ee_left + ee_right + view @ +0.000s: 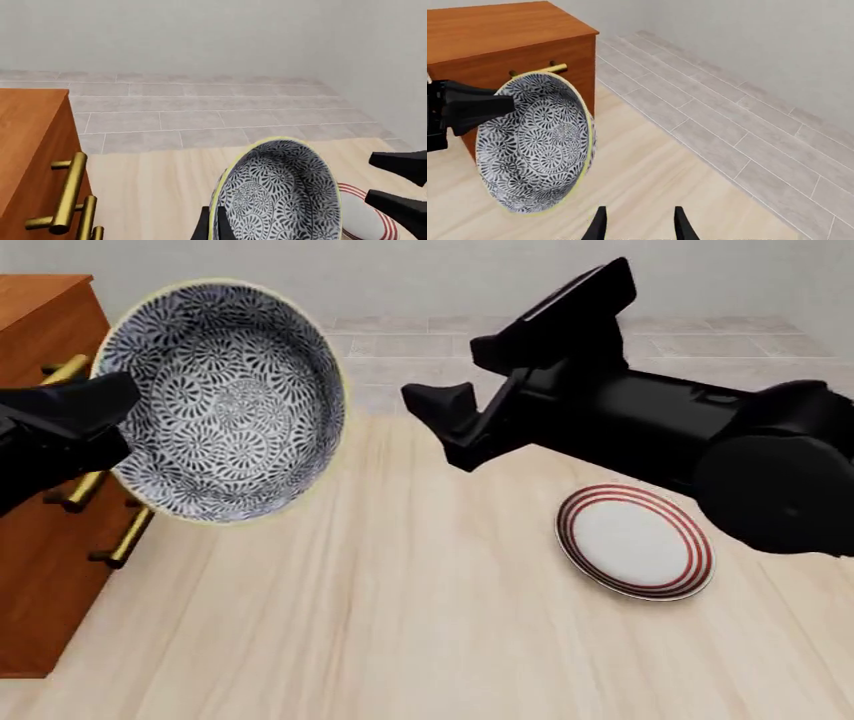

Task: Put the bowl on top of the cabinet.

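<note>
Where my left gripper (114, 405) meets the bowl (220, 400), I read it as clamped on the rim: in the front view a dark finger lies across the bowl's left edge, and in the right wrist view the same finger (484, 107) presses onto the patterned inside near the rim. The matching finger behind the wall is hidden.

Bowl is off the table (400, 620), tipped up on edge so its opening faces the front camera. It hangs in front of the upper part of the cabinet (40, 570), hiding part of the drawer front; it is not on the cabinet top. Left wrist view shows it at an angle, close to the lens.

Right gripper (447, 415) open, fingers spread with a clear gap, nothing between them. It hangs in the air just right of the bowl, not touching it. Right wrist view: two fingertips (597, 225) parallel and apart, bare table top beyond.

Bowl look: round, deep, dense navy-and-white petal pattern covering the inside, pale cream-yellow rim.

Cabinet: reddish-brown wood, flat top, brass bar handles (67, 197) on the front, standing at the table's left edge.

Plate (634, 540), white with red rings, lies flat on the table under the right arm, well apart from the bowl.
</note>
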`<state>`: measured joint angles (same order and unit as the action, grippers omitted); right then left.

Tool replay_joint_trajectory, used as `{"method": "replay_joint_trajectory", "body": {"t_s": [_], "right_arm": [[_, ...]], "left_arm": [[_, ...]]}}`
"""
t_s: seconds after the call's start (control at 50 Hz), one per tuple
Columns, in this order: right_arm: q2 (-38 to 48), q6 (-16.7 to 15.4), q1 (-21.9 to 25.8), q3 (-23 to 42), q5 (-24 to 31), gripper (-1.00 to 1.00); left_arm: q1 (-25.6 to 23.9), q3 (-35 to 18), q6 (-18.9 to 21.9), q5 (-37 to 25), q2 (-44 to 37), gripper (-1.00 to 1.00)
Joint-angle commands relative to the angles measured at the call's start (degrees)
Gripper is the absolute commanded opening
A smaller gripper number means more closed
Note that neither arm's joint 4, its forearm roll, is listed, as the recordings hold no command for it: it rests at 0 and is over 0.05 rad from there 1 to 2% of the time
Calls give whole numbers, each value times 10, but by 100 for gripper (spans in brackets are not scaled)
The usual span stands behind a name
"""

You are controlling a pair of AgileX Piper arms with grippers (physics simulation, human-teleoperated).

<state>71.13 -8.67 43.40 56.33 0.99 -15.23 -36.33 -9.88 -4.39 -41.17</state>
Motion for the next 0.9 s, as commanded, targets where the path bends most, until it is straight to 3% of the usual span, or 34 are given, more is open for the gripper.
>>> {"method": "replay_joint_trajectory", "body": {"t_s": [0.02, 0.1, 0.12, 0.16, 0.18, 0.26, 0.46, 0.48, 0.56, 0.66, 0.68, 0.74, 0.9], "right_arm": [[14, 11, 0, -3, -6, 100], [15, 13, 1, -1, -5, 100], [15, 13, 1, -1, -4, 100], [16, 16, 3, 0, -4, 100], [17, 16, 3, 0, -5, 100], [24, 18, 1, -1, -9, 100], [23, 23, 1, 0, -8, 100], [24, 23, 0, 0, -8, 100], [25, 23, 0, 0, -10, 100], [22, 23, -2, 0, -9, 100], [22, 23, -2, 0, -8, 100], [21, 22, -3, 0, -8, 100], [21, 23, -5, 0, -7, 100]], "left_arm": [[2, -59, 11, -61, 33, -100], [8, -81, 5, -85, 41, -100], [-1, -82, -21, -88, 39, -100], [4, -94, -23, -108, 44, -100], [-4, -93, -49, -109, 41, -100], [4, -119, -33, -140, 53, -100], [23, -151, -67, -173, 60, -100], [53, -163, -34, -189, 55, -100], [58, -165, -69, -191, 50, -100], [90, -180, -79, -216, 27, -100], [109, -189, -64, -221, 33, -100], [110, -193, -88, -228, 24, -100], [119, -218, -97, -254, 7, -100]]}}
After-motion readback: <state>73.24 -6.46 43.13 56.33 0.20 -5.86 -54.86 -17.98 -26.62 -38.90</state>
